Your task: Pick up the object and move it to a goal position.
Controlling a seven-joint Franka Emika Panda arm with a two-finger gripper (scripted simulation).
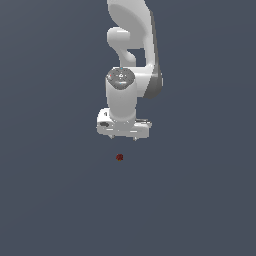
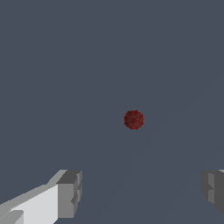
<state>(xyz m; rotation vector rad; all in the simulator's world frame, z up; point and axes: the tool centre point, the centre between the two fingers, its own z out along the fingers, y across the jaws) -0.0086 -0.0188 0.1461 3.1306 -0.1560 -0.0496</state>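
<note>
- One object (image 1: 119,157) is all we find here: a tiny dark red blob (image 2: 134,119), roundish, so we can make out no long axis and no way it points.
- We see it on the plain grey-blue counter (image 1: 200,200), ahead of the claw (image 1: 123,136) and apart from it, touching neither finger.
- In the wrist view we see the claw (image 2: 142,193) with its two fingers (image 2: 70,193) spread wide apart, nothing between them; the blob lies beyond the fingertips, roughly in line with the gap.
- In the exterior view we see the white arm (image 1: 131,60) hanging above the counter.
</note>
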